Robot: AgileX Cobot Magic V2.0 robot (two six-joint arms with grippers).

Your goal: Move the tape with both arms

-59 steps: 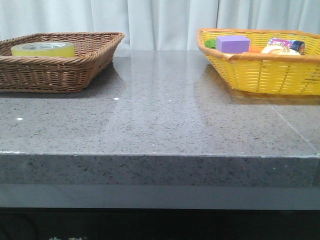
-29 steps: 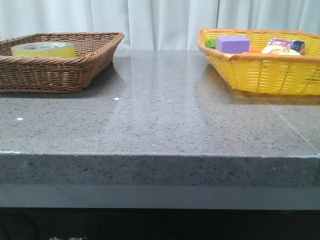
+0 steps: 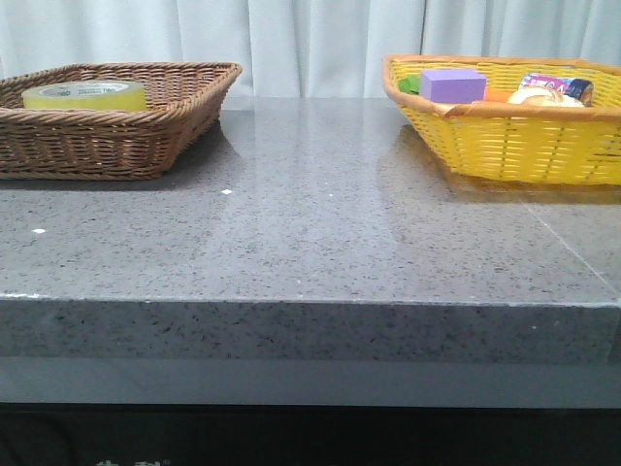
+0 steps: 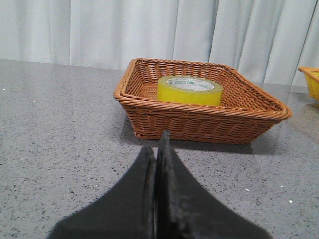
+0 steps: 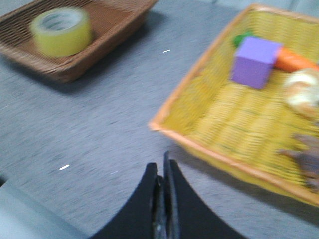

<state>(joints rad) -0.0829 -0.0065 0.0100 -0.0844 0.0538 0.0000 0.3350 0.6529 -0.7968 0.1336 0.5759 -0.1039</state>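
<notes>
The left pincer (image 4: 157, 149) is seen pressed closed with nothing between its fingers, held above the grey tabletop (image 4: 60, 129) and pointed at the brown wicker basket (image 4: 199, 122). The tape (image 4: 190, 90) is lying flat inside that basket, well apart from the pincer. The right pincer (image 5: 163, 172) is likewise closed and empty, poised over the tabletop just beside the rim of the yellow basket (image 5: 214, 149), in which a purple block (image 5: 255, 62) and an orange carrot (image 5: 294, 60) are held.
</notes>
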